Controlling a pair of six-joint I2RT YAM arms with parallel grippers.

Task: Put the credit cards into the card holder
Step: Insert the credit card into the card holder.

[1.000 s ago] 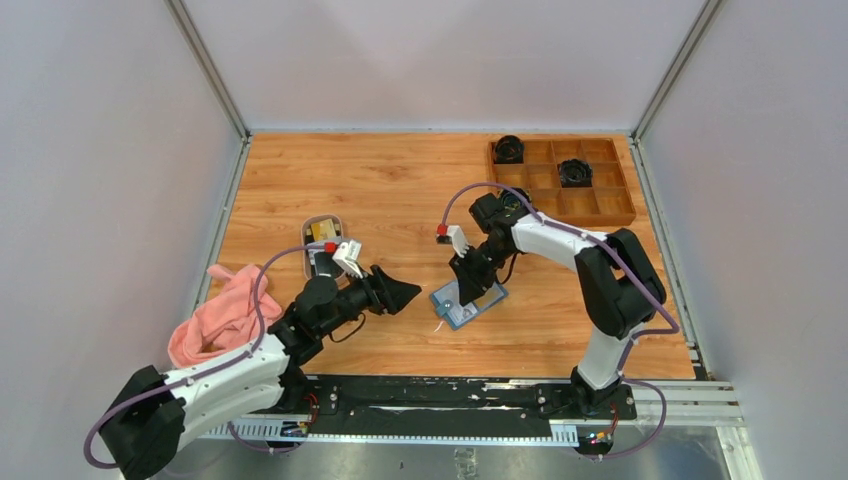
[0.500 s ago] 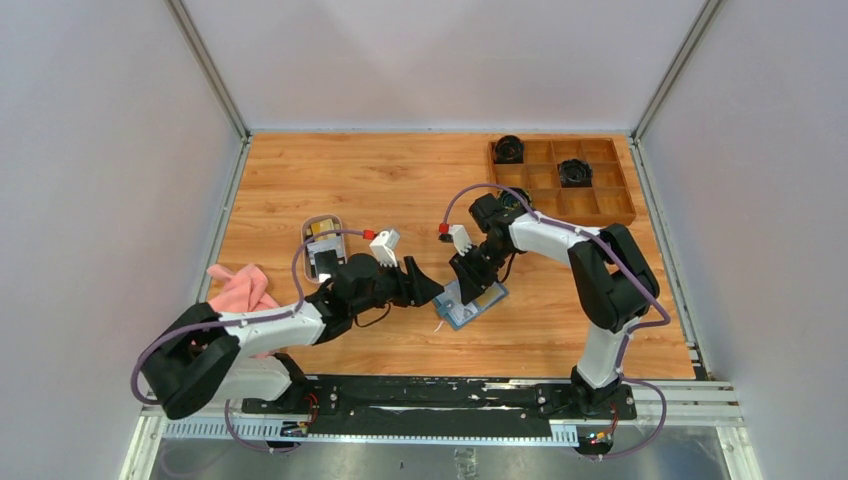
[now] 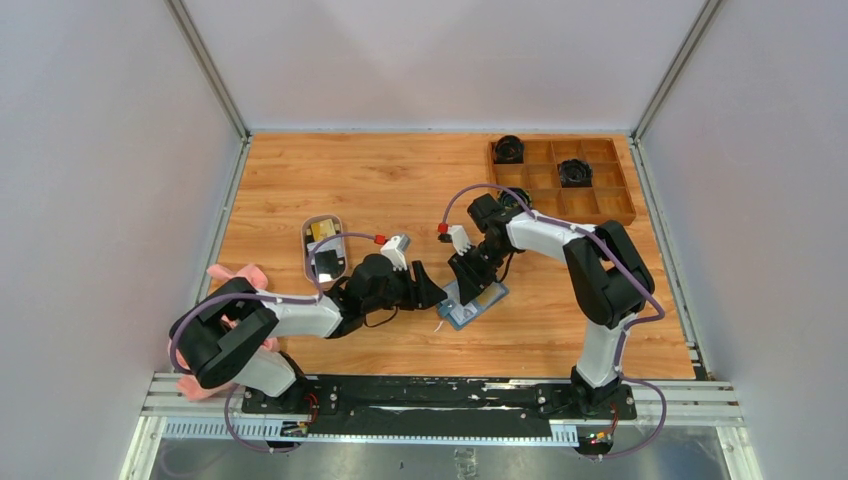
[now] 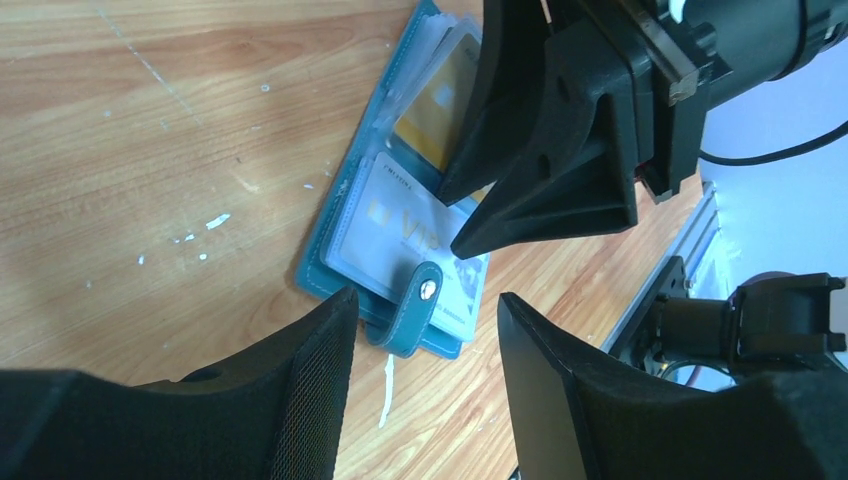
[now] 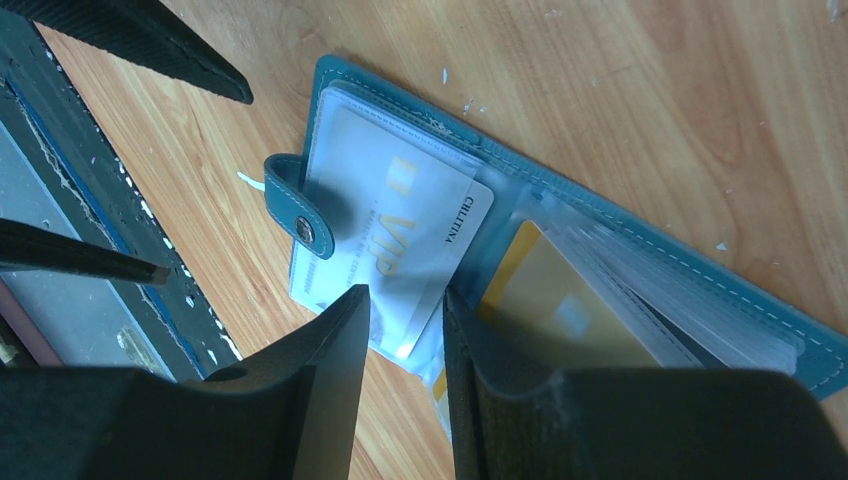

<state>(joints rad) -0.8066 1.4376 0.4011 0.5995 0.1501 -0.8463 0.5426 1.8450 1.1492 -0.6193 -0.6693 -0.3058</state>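
Matt teal card holder (image 4: 402,325), glossy plastic pockets (image 5: 600,300)

Card holder (image 5: 500,215) is lying open on the wood table (image 5: 650,80), snap strap (image 5: 292,205) folding over its left end. White VIP card (image 5: 390,230) is sitting in its left pocket, yellow card (image 5: 550,300) in the next. Right gripper (image 5: 405,300) is straddling its near edge, jaws narrowly apart.

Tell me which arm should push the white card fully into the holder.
Right. The right gripper straddles the protruding end of the white card on the card holder; the left gripper hangs off its edge, facing the snap strap.
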